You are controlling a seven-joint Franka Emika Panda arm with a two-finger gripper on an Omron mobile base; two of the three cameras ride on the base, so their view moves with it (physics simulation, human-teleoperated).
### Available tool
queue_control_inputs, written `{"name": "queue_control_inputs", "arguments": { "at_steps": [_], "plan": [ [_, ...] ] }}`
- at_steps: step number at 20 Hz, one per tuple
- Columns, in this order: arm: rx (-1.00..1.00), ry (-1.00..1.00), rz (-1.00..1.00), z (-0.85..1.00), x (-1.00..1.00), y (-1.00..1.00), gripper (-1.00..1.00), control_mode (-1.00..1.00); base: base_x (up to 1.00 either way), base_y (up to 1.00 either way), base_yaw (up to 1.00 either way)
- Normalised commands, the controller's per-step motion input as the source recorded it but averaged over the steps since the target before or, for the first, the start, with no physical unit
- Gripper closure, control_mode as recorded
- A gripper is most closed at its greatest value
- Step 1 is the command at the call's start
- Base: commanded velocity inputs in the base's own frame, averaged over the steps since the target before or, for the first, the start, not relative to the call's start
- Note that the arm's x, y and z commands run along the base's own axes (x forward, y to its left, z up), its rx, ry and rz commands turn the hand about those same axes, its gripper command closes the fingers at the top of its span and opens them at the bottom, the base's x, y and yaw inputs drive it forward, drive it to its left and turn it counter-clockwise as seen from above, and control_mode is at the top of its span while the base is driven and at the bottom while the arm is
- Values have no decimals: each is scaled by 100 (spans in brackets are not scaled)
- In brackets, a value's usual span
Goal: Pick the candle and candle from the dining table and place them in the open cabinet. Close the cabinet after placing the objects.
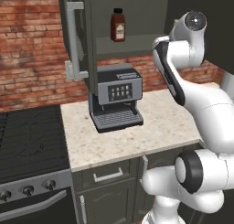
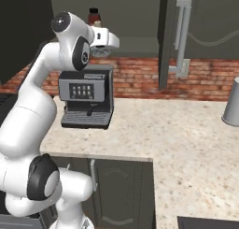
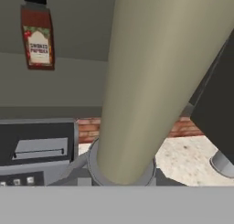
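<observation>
1. The two-finger gripper [image 2: 103,49] is clenched on the slim pale beige stick candle [image 3: 151,77] with its round grey disc base [image 3: 93,166].
2. Candle held high, near the open dark grey wall cabinet [image 1: 137,17], above the black coffee machine [image 1: 116,97].
3. Red spice bottle [image 1: 118,25] stands on the cabinet shelf.

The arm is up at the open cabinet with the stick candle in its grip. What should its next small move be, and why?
Probably ease the hand forward over the shelf and lower it. The gripper is shut on the stick candle, whose grey disc base hangs above the coffee machine, level with the shelf edge. The red spice bottle stands on the shelf's left, so aim to its right.
</observation>
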Motion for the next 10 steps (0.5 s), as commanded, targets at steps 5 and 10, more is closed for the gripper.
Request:
{"name": "queue_control_inputs", "arguments": {
  "at_steps": [5,10],
  "plan": [
    [-4,-2,0,-3,40,-13,100,-100,0,0,0],
    [-2,0,0,-14,40,-17,100,-100,0,0,0]
  ]
}}
